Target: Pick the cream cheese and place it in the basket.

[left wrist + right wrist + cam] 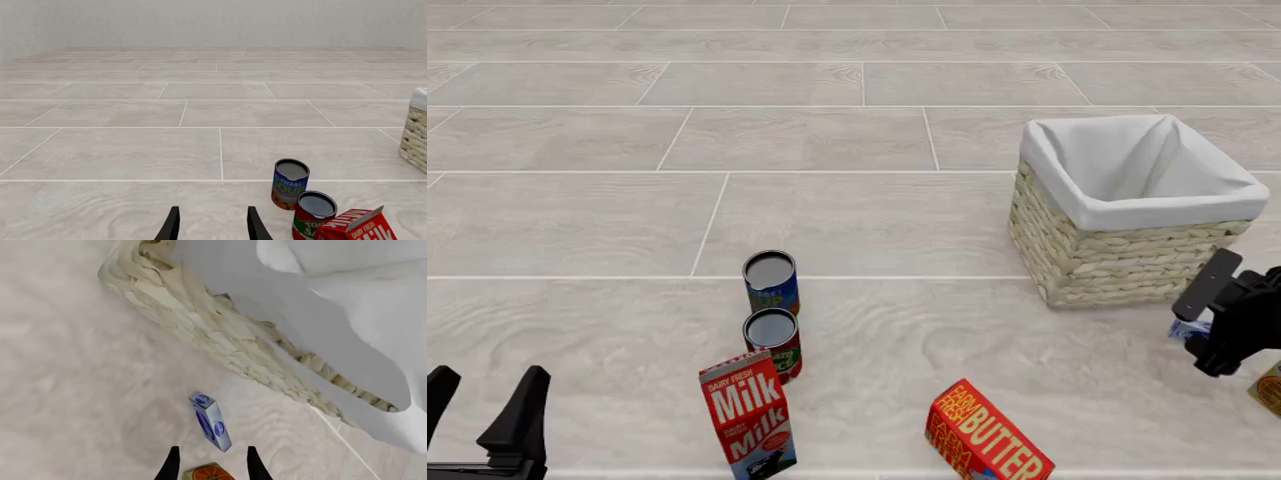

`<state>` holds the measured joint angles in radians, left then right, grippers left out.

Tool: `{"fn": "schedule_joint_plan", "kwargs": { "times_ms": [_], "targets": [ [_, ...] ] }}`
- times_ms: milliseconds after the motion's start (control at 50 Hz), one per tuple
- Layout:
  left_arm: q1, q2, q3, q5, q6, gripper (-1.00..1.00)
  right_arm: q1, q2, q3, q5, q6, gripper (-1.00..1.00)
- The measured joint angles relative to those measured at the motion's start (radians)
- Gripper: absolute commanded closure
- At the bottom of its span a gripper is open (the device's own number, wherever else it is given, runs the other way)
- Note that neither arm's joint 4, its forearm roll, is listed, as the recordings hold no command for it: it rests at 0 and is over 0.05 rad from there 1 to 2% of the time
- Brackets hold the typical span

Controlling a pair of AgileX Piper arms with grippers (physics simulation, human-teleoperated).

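The cream cheese [210,421] is a small pale blue-white box with dark blue ovals, standing on edge on the floor just beyond my right fingertips. In the front view it [1189,329] peeks out beside my right gripper [1210,325], close to the near right corner of the basket [1121,255]. The right gripper [212,462] is open and holds nothing. The wicker basket wall [220,340] and its white liner [333,315] fill the upper right of the right wrist view. My left gripper [481,398] is open and empty at the near left, and it also shows in the left wrist view [212,225].
Two upright cans [771,282] [773,340], a red milk carton [747,418] and a red-orange butter box [988,438] stand in the near middle. An orange-labelled object [1270,390] sits at the right edge, under my right fingers [208,472]. The cans [289,182] show in the left wrist view.
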<state>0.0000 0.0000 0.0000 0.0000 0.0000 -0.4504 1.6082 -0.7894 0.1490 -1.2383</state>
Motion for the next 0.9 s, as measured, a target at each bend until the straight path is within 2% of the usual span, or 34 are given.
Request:
{"fn": "schedule_joint_plan", "kwargs": {
  "times_ms": [440, 900],
  "targets": [
    [0.0, 0.0, 0.0, 0.0, 0.0, -1.0, 0.003, 0.102, -0.038, -0.068, 0.013, -1.0],
    [0.0, 0.0, 0.0, 0.0, 0.0, -1.0, -0.012, 0.154, -0.047, -0.093, 0.006, -1.0]
  ]
}}
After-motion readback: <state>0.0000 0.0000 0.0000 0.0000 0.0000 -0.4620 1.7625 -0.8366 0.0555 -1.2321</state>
